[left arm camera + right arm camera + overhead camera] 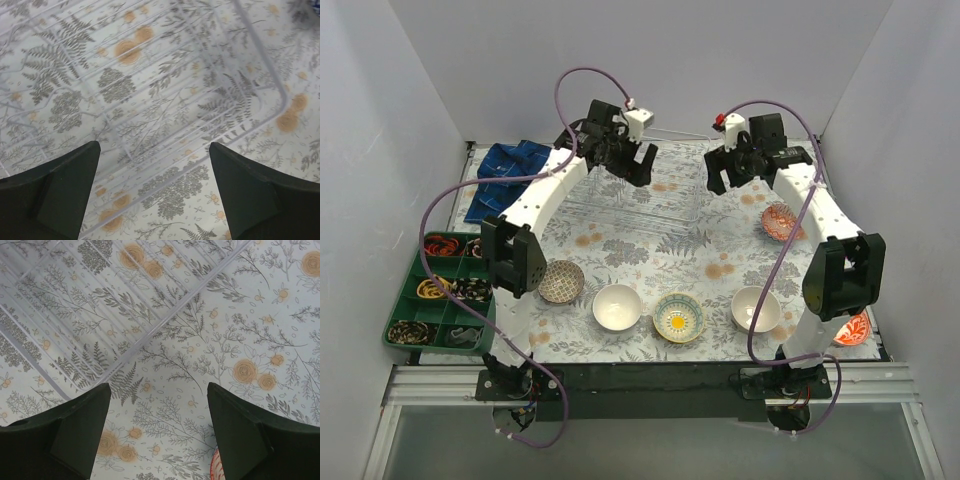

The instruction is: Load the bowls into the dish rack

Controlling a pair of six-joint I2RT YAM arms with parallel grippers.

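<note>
Both arms are reaching out over the far half of the surface [650, 255], where the rack [630, 205] is sitting empty, its thin wires letting the floral print show through. The left end effector [155, 192] is hovering directly above the rack's basket, fingers spread wide with nothing between them. The right end effector [157, 427] is hanging over bare surface just beside the rack's edge, equally wide and equally empty. To my eye neither is placed for a grasp yet.

All the bowls are lying outside the rack. Four are sitting in a row near the arm bases: a patterned bowl [561, 281], a white bowl [617, 306], a yellow bowl [678, 317] and a second white bowl [755, 309]. A red-patterned bowl [780, 221] is resting beside the right forearm, closest to that end effector, so I would guess it is the easiest first pick. A red bowl [852, 328] is peeking out from under the right elbow, partly hidden.

Plain grey walls [650, 60] are closing the surface in on three sides. A green tray [405, 310] of small odds and ends is sitting off the left edge, with a blue cloth [510, 175] beyond it.
</note>
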